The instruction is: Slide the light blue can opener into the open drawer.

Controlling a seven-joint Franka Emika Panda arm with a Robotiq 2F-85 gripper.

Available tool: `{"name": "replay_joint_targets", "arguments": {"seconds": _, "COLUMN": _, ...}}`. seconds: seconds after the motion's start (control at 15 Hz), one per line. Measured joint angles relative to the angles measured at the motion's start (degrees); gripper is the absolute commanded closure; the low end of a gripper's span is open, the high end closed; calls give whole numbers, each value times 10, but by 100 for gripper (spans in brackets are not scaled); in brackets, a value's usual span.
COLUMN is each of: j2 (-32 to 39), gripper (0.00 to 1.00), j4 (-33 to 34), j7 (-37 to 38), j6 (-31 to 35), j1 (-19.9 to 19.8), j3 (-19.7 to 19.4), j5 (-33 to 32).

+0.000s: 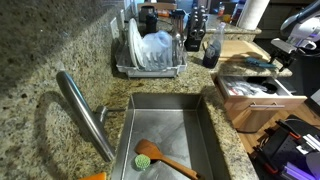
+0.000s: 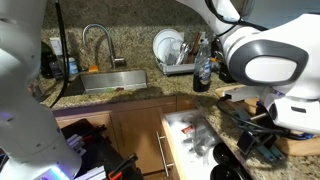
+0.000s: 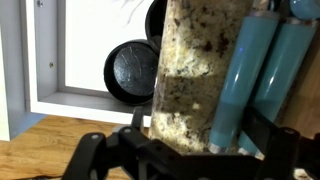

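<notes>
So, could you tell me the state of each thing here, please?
Shallow light-wood drawer with white inner tray: open.
Slim light blue can opener: lying at the granite counter edge, outside the drawer.
Black Robotiq gripper: by the can opener, open or shut unclear.
Steel faucet: no water visible.
Wire dish rack: holding white plates.

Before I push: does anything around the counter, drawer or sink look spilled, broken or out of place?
Nothing stands out. The can opener lies flat on the granite strip beside the open drawer, not yet inside. A brush lies loose in the sink, which looks ordinary. No spill or damage shows.
</notes>
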Motion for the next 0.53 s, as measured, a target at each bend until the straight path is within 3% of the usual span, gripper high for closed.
{"name": "replay_joint_targets", "arguments": {"seconds": 0.53, "j2": 0, "gripper": 0, "j4": 0, "j7": -11, "j6": 3, "j1": 1, "j3": 10, "j5": -5}}
